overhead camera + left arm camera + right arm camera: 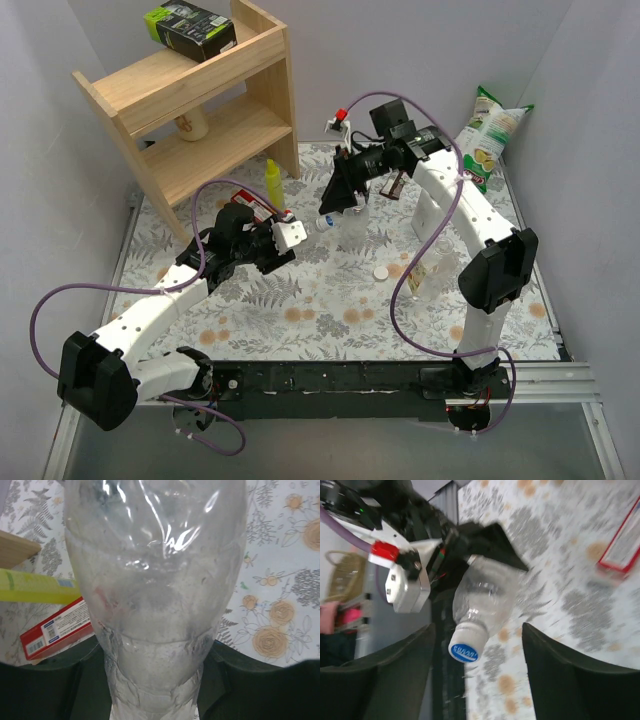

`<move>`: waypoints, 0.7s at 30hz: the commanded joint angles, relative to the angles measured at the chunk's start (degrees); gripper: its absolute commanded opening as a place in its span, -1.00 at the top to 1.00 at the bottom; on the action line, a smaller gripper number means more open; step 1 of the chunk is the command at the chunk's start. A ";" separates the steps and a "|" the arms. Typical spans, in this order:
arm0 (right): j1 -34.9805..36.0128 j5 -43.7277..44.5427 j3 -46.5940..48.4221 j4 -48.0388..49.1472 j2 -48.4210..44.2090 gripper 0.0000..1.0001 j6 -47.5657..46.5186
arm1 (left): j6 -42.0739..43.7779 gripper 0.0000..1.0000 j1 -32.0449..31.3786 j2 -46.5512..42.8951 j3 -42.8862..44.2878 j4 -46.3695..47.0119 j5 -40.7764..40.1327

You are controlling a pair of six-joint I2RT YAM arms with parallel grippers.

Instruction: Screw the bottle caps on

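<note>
My left gripper (288,243) is shut on a clear plastic bottle (155,580), held off the table with its neck pointing toward the right arm. The bottle fills the left wrist view, and its lower body sits between the dark jaws (156,690). In the right wrist view the bottle (487,592) carries a white cap with a blue top (465,647) on its neck. My right gripper (480,670) is open, with both fingers clear of the cap and not touching it. In the top view it (332,205) hovers just beyond the cap (324,224).
A loose white cap (381,272) lies on the floral cloth. Clear bottles (432,270) stand by the right arm. A yellow squeeze bottle (272,180) and red box (238,200) lie near the wooden shelf (200,100). A chip bag (490,135) leans at the back right.
</note>
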 commanded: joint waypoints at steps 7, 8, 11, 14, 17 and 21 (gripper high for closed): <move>0.49 5.98 -16.05 4.53 -27.13 -0.70 -46.94 | 1.97 1.00 -0.56 -1.89 3.44 -15.23 25.04; 1.71 7.56 -17.99 3.22 -29.94 -0.68 -50.54 | 2.58 1.00 -0.56 -1.28 3.97 -16.63 25.92; 6.63 13.02 -24.15 -0.57 -33.82 -0.61 -60.41 | 5.13 1.00 -0.56 0.22 5.64 -17.52 27.16; 8.22 14.26 -27.50 1.88 -35.32 -0.51 -59.54 | 7.68 1.00 -0.56 0.83 7.14 -17.44 26.99; 9.11 15.22 -26.89 2.07 -34.37 -0.40 -58.92 | 9.00 1.00 -0.65 1.45 8.63 -17.61 27.16; 9.37 15.22 -26.19 2.24 -33.75 -0.36 -59.71 | 9.62 1.00 -0.74 2.51 10.21 -18.05 27.69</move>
